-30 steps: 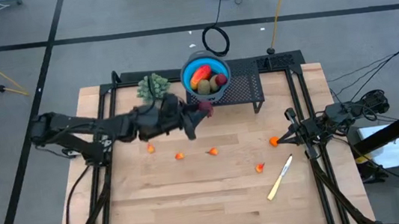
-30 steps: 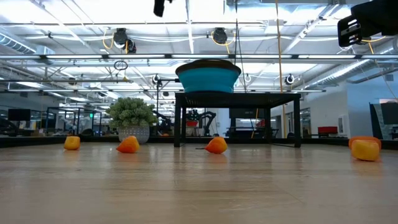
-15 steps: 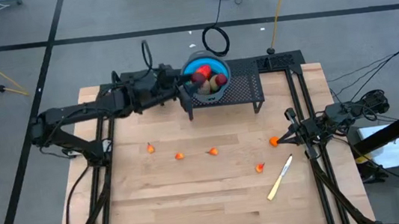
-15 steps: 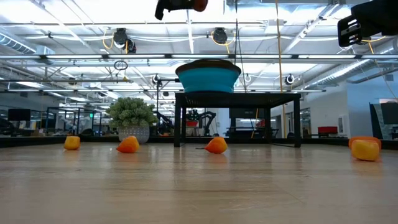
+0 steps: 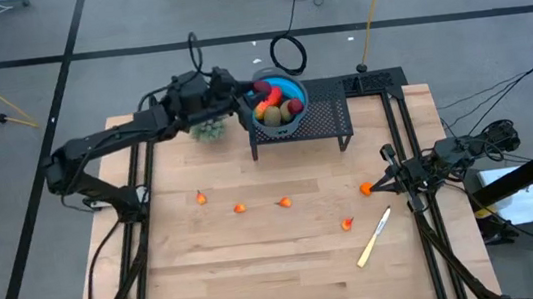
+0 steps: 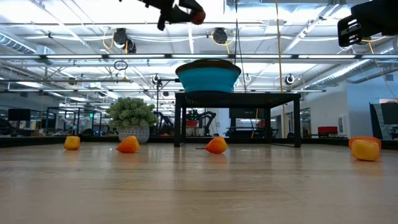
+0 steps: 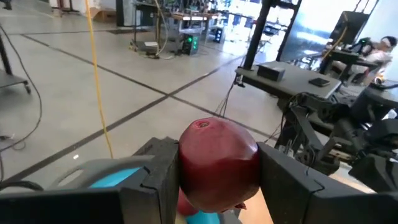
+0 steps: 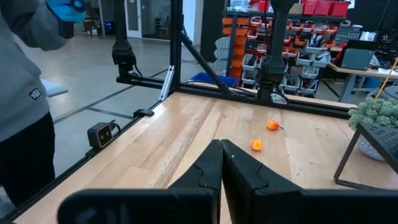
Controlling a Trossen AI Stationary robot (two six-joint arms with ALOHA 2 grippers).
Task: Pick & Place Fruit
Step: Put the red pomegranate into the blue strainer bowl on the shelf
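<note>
— Since the earlier frame, what has moved?

— Only the left arm. Its gripper has swung up from the board to the blue bowl, and the green plant it covered half a second ago shows again.

— Holding anything?

— Yes, its fingers are clamped on a dark red ball, held high over the bowl's left rim; from table height the ball sits above the bowl.

— And the bowl?

— It stands on a black rack and holds a red-yellow oblong and brown-olive ovals.

— The rest of the fruit?

— Five orange bits lie across the board, one just beside a pale knife.

— Right arm?

— Its gripper waits at the right edge, fingers together, empty.
</note>
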